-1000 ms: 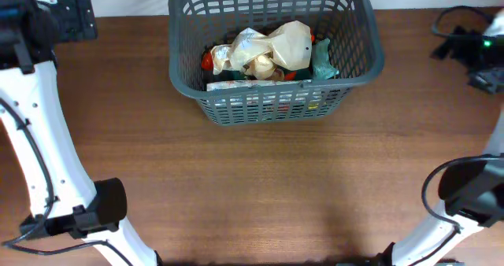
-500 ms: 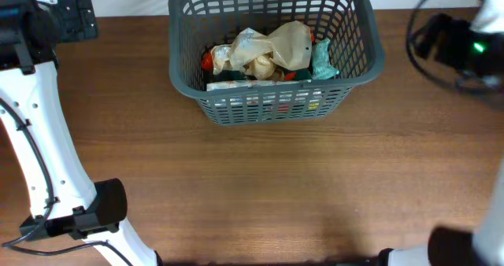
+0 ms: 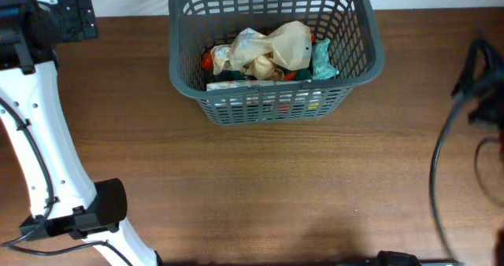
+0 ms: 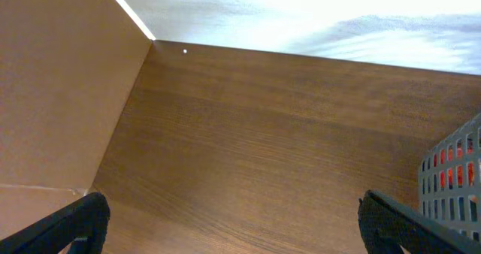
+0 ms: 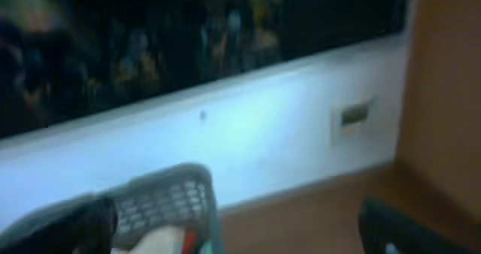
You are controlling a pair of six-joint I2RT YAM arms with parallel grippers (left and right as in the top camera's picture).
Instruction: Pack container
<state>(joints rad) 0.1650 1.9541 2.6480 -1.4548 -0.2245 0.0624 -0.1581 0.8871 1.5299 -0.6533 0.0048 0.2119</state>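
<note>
The dark grey lattice basket (image 3: pixel 358 22) stands at the back middle of the table. It holds a crumpled beige bag (image 3: pixel 276 47), a teal packet (image 3: pixel 323 61), a red item (image 3: pixel 207 60) and flat packets underneath. My left gripper (image 4: pixel 233 228) is open and empty above bare table, left of the basket, whose corner shows in the left wrist view (image 4: pixel 455 175). In the overhead view it sits at the far left back (image 3: pixel 75 18). My right gripper (image 5: pixel 233 235) is open and empty, blurred by motion, and the basket rim (image 5: pixel 161 201) shows low in its view.
The right arm (image 3: pixel 482 85) is a dark blur with a cable at the right edge of the table. The left arm's white links (image 3: pixel 39 140) run down the left side. A cardboard wall (image 4: pixel 52 81) stands left of the left gripper.
The right arm has swung from the back right corner forward along the right edge and is now blurred. The left arm and the basket have not moved.
</note>
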